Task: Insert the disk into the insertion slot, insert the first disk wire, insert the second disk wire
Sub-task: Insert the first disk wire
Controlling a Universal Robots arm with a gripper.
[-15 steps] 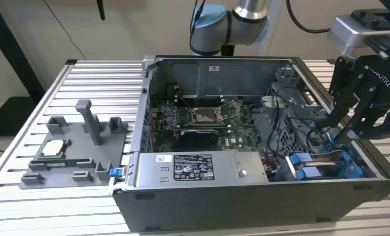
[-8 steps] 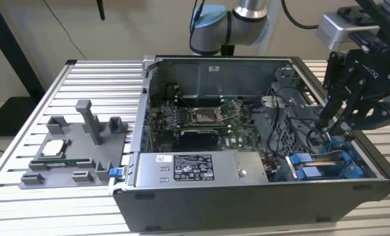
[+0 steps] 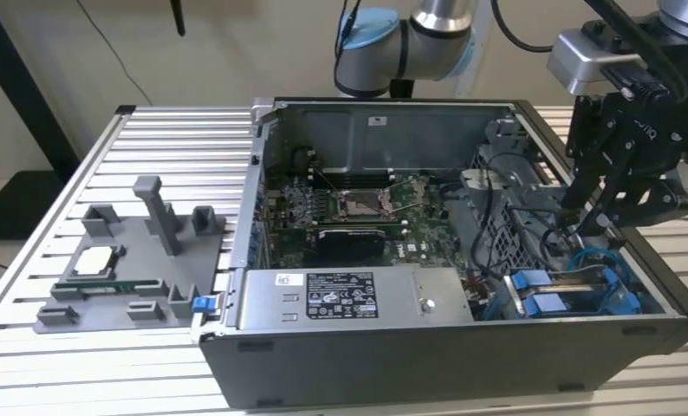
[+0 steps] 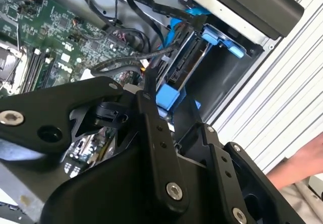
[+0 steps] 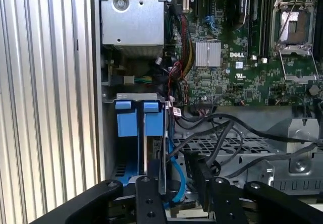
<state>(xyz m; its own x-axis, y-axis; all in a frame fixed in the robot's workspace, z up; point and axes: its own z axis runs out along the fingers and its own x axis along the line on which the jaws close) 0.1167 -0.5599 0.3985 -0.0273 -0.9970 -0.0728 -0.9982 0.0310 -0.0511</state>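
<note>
Ribbed aluminium slats make up the table (image 3: 43, 364) under everything. Farthest to the exterior view's left sits a grey fixture (image 3: 147, 251) with upright posts and a few small parts laid on it. Next comes the open computer case (image 3: 437, 368). A grey power-supply box (image 3: 344, 299) lies along the case's near wall, with the green motherboard (image 3: 344, 208) behind it. Black wires (image 3: 495, 221) loop between the board and the drive cage.

Further towards the exterior view's right, the insertion slot (image 3: 564, 295) shows its blue front tabs (image 3: 533, 282). The disk (image 4: 182, 67) is seated in that bay on its edge, with its blue carrier frame (image 4: 166, 95). A blue cable (image 5: 176, 176) curls just beside the bay.

My pincer (image 3: 585, 224) hangs straight down into the case at the back end of the drive cage, close to the disk and among the wires. It is spread open, not pinching a wire. In the second wrist view a person's hand (image 4: 303, 158) shows over the slats outside the case.
</note>
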